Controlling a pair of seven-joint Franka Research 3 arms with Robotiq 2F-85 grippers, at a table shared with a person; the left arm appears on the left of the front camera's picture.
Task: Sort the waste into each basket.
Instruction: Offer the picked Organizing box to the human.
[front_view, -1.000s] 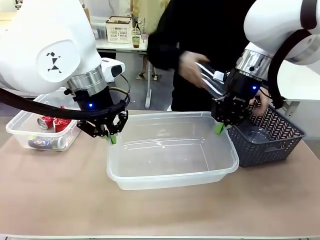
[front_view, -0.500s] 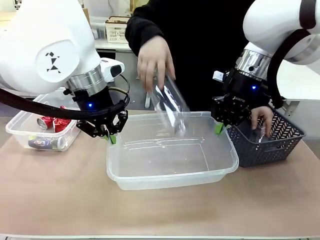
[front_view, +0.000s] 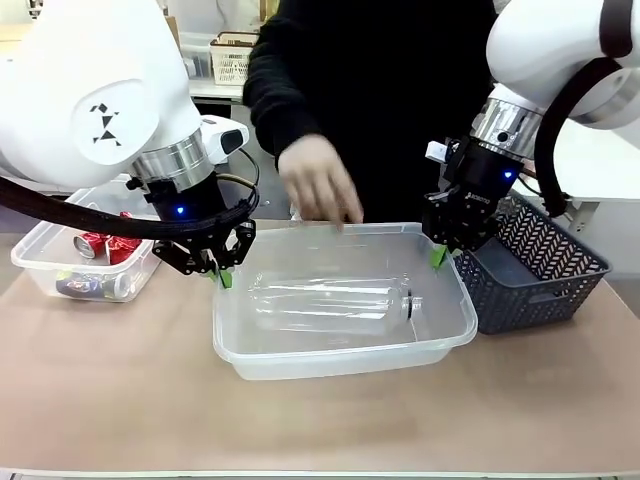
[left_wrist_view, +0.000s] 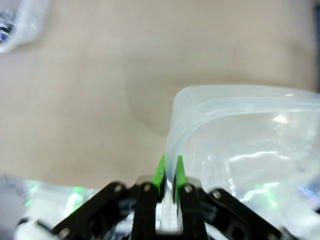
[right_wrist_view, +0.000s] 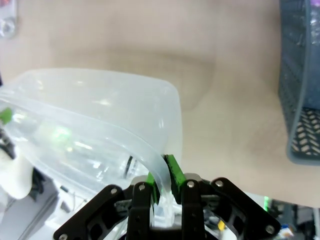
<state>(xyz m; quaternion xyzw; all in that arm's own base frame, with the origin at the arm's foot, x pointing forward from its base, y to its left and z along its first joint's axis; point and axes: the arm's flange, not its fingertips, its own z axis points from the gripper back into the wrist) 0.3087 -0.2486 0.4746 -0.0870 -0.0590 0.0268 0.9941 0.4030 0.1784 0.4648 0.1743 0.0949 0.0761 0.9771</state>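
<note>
front: fixed, robot's side, mid-range, facing across table (front_view: 120, 400) at person (front_view: 400, 100) | both wrists: close, looking along own fingers (left_wrist_view: 159, 172) | shared: clear basket (front_view: 340, 360) rim

Open tabletop (front_view: 300, 428) in front; hand (front_view: 318, 190) over tub (front_view: 340, 362) (far rim)

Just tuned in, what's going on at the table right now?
The left gripper and right gripper each clamp the rim of the middle tub at a far corner. A clear plastic bottle lies on its side inside it, with the person's hand above the far rim. The left tub holds crushed cans; a dark lattice basket sits beside the right gripper.
</note>
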